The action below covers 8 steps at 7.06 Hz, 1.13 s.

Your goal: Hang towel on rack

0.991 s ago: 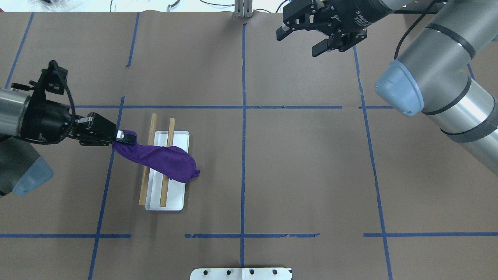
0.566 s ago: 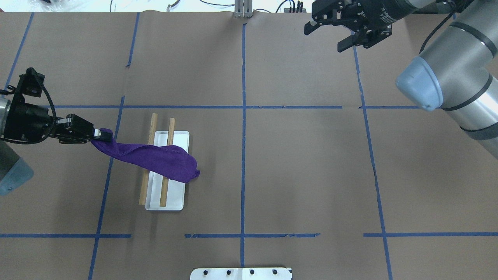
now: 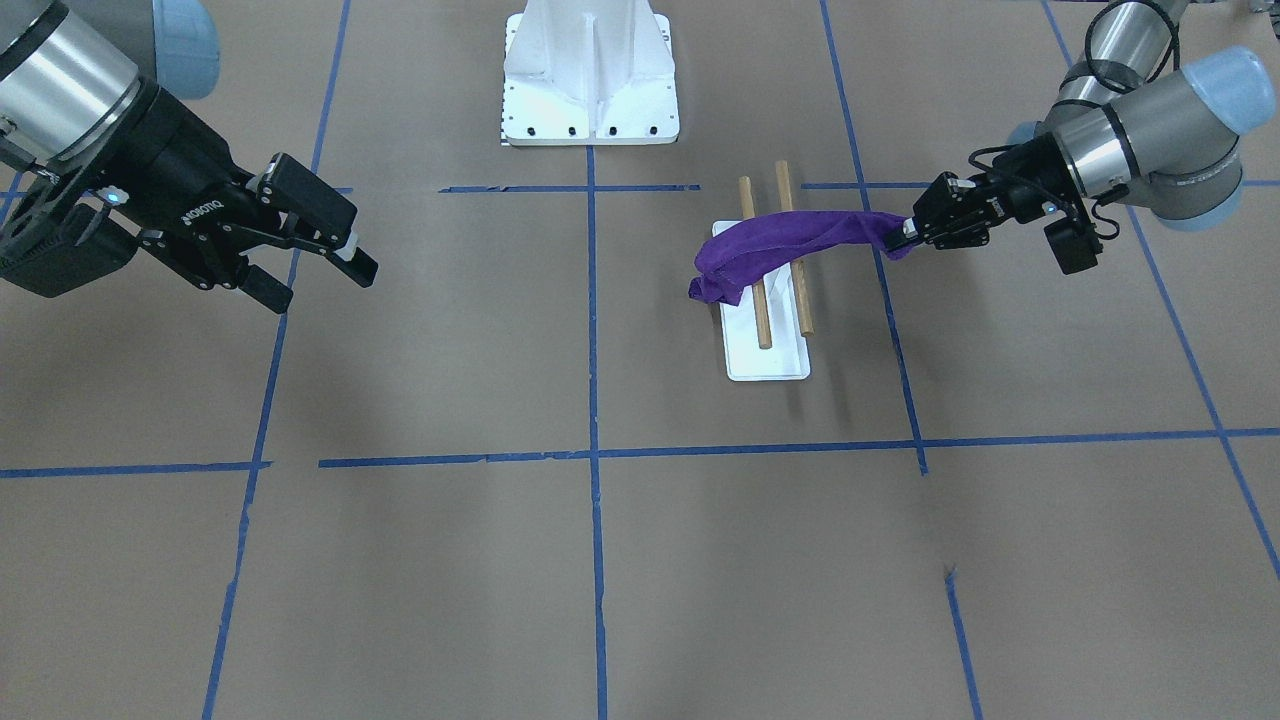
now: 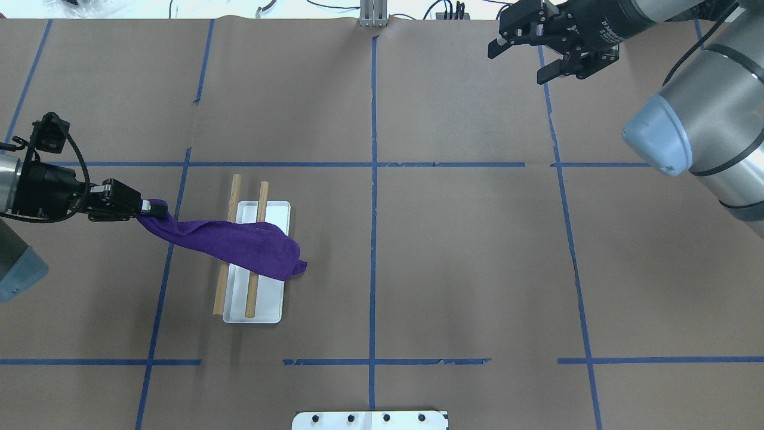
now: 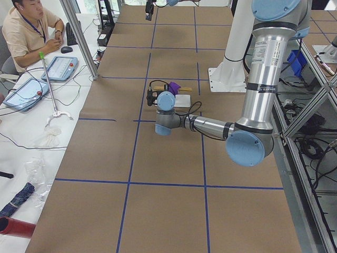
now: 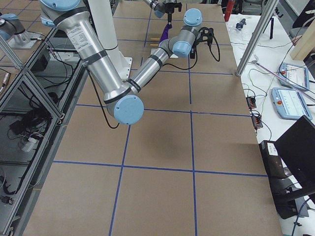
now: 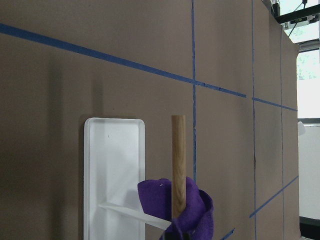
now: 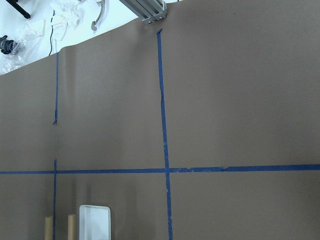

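Light even and diffuse, from above. Table (image 4: 453,251) matte, no glare. Soft, faint shadow beside rack (image 3: 765,365). All fixed views sharp. Left wrist view: towel (image 7: 195,207) at bottom edge slightly soft; bright strip at right edge blown out white.

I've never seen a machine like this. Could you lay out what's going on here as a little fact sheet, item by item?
rack: white base with two parallel wooden dowels, standing on the table
towel: purple, draped across both dowels, one end bunched past the base's edge
left gripper: shut on the towel's other end, out beside the rack
right gripper: open, empty, far from the rack
task state: towel lies over the rack, not yet released
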Motion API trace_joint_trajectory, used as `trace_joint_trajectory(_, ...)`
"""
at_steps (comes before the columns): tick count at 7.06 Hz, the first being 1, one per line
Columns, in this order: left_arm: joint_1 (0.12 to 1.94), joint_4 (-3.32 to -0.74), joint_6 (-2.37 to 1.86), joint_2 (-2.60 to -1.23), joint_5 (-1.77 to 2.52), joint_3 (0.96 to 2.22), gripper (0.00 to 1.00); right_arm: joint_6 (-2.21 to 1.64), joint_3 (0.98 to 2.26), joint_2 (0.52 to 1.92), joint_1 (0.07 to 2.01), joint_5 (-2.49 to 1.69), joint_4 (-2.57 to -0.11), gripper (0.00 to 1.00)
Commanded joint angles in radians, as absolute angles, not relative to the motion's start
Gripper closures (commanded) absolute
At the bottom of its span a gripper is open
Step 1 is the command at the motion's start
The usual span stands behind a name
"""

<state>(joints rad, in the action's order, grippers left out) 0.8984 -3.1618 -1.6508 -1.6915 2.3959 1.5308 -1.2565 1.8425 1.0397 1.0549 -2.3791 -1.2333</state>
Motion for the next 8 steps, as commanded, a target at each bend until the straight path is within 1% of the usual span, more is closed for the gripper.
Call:
trace_joint_trajectory(1,0.913,-3.158,-1.611,-1.675,2.387,1.494,0.37,-1.253,1.842,1.067,1.09,-2.367,-1.233,0.0)
trace_joint_trajectory(2,0.939,-3.154,-1.529,-1.654,2.381,1.459,0.28,-1.244,1.839,1.095,1.098,-2.361,-1.235,0.0)
trace_joint_trajectory(3,0.968,-3.149,-1.438,-1.613,2.366,1.435,0.23,-1.243,1.848,1.123,1.098,-2.323,-1.235,0.0)
trace_joint_trajectory(4,1.0,-3.146,-1.367,-1.58,2.344,1.422,0.23,-1.243,1.848,1.153,1.107,-2.316,-1.236,0.0)
trace_joint_trajectory(5,1.049,-3.143,-1.242,-1.553,2.338,1.395,0.23,-1.214,1.848,1.21,1.156,-2.319,-1.239,0.0)
trace_joint_trajectory(6,1.122,-3.104,-1.028,-1.531,2.338,1.362,0.23,-1.081,1.845,1.282,1.201,-2.318,-1.244,0.0)
trace_joint_trajectory(8,1.329,-2.728,-0.477,-1.532,2.338,1.371,0.23,-0.781,1.839,1.434,1.308,-2.319,-1.253,0.0)
